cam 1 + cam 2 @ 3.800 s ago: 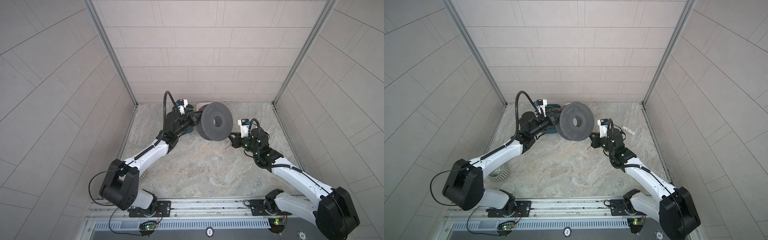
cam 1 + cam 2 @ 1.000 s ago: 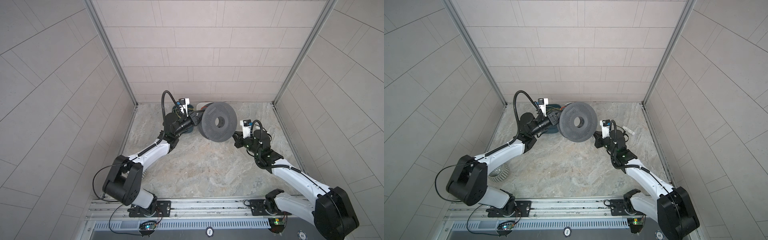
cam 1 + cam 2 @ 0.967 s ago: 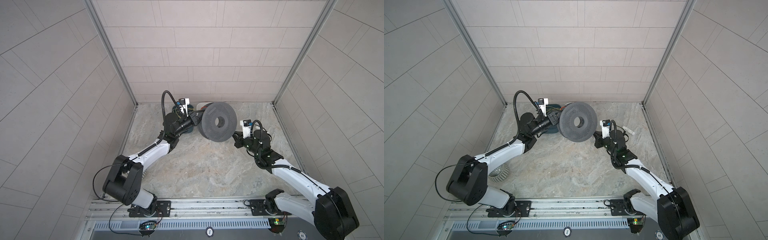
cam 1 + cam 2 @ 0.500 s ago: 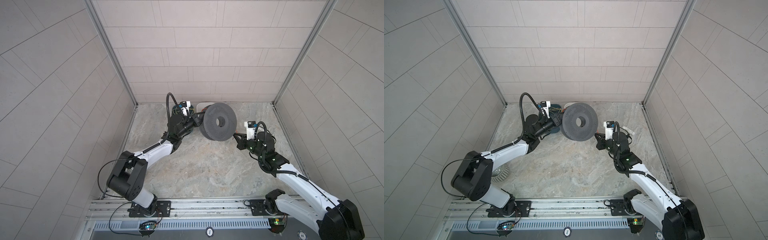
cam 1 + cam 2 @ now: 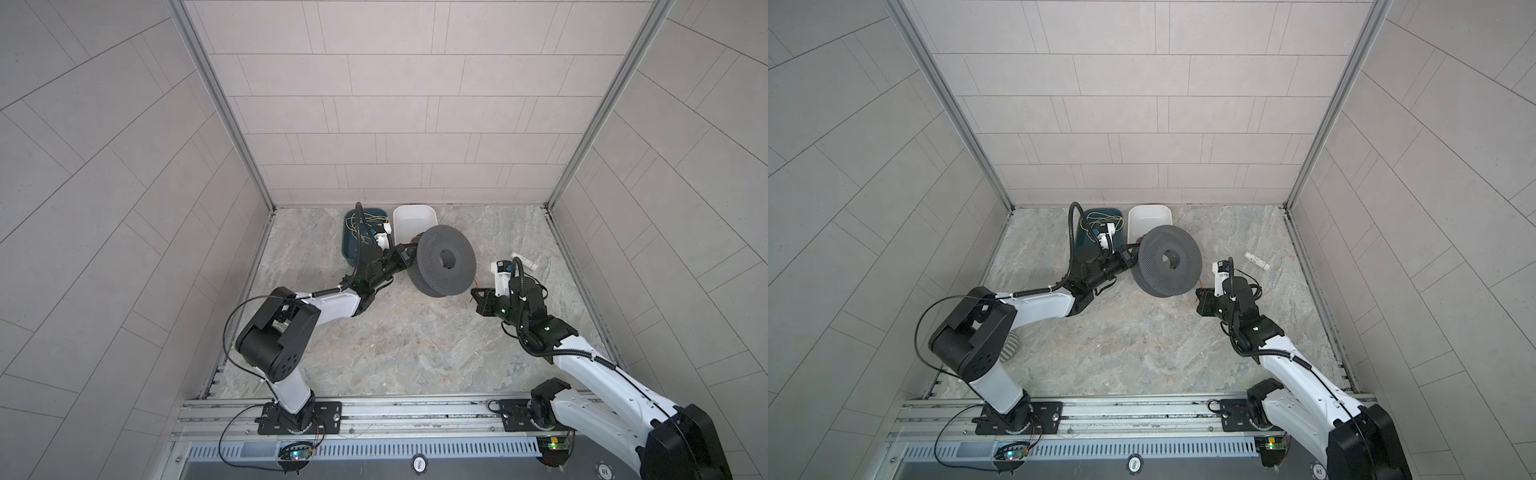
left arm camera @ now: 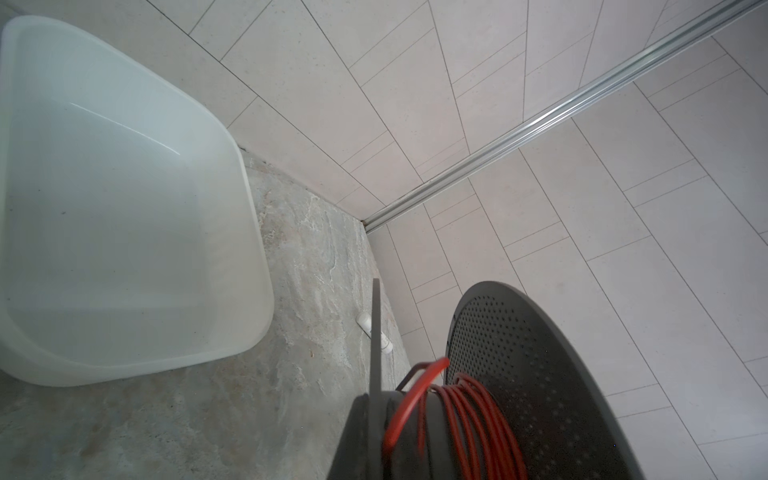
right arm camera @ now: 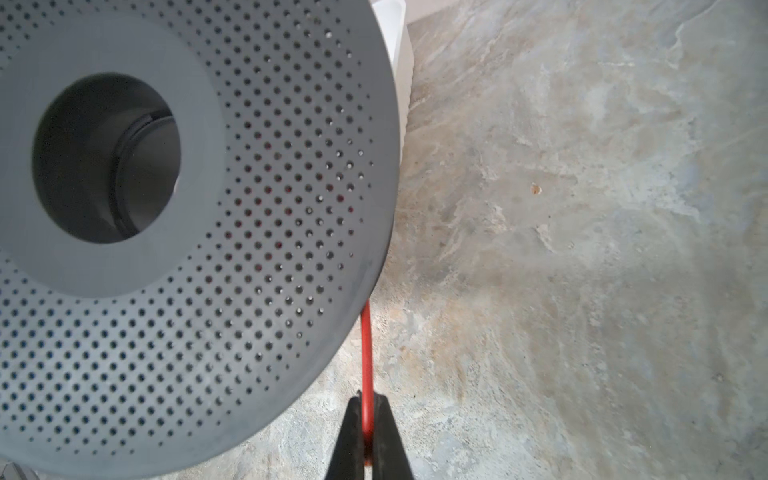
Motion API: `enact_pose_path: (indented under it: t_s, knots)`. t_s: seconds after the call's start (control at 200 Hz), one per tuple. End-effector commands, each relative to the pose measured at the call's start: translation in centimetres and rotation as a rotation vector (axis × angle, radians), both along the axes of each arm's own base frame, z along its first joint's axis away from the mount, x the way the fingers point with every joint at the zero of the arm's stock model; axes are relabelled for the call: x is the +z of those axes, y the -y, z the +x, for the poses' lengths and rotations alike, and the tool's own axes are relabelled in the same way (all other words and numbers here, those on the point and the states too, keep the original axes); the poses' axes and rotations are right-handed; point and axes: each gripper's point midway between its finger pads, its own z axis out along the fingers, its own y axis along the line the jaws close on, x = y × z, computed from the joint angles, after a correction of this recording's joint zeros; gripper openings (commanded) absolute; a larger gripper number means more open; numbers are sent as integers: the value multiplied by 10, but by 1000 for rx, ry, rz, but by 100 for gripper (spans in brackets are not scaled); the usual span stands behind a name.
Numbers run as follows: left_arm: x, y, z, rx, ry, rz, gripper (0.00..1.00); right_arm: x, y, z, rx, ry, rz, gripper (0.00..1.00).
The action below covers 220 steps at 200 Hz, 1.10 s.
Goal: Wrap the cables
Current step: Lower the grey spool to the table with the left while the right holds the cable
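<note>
Red-orange cable (image 7: 365,353), grey dotted spool (image 5: 446,262), white tub (image 6: 124,208), teal tub (image 5: 348,243)

Both top views: bright, even, diffuse light from overhead, w/ only faint soft shadows on the marbled grey stone floor (image 5: 415,345). Focus sharp, but wide-angle lens bends lines of the pale beige wall tiles (image 5: 374,104) twd the edges. Left wrist view: thin red-orange wire (image 6: 409,399) close to lens, blurred; translucent white plastic tub (image 6: 232,257) soft, w/ a thin glare streak. Right wrist view: perforated dark-grey plastic spool (image 7: 249,291) slightly smeared; floor crisp, w/ a diffuse shadow beside the spool.
</note>
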Motion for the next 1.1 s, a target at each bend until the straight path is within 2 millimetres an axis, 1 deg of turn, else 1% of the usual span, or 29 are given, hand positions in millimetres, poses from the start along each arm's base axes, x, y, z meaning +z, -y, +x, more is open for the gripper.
enact_pose_path:
  t_s: [0.0,0.155,0.32,0.46,0.716,0.836,1.096]
  knots:
    - [21,0,4,34,85,-92,0,-3,6,0,-40,-4,4,0]
    - [-4,15,3,5,49,-118,0,-17,8,-3,-55,-44,-1,0]
    - [-24,28,-2,-14,27,-106,0,-30,15,-7,-85,-71,-13,0]
    - [-41,30,-3,-4,-5,-91,0,-38,20,-12,-109,-99,-22,0]
    - [-63,29,3,21,-52,-72,0,-60,25,-20,-136,-151,-25,0]
    - [-78,31,6,23,-77,-64,0,-67,29,-22,-151,-164,-40,1]
    - [-98,34,9,22,-107,-65,0,-81,33,-25,-163,-189,-65,3]
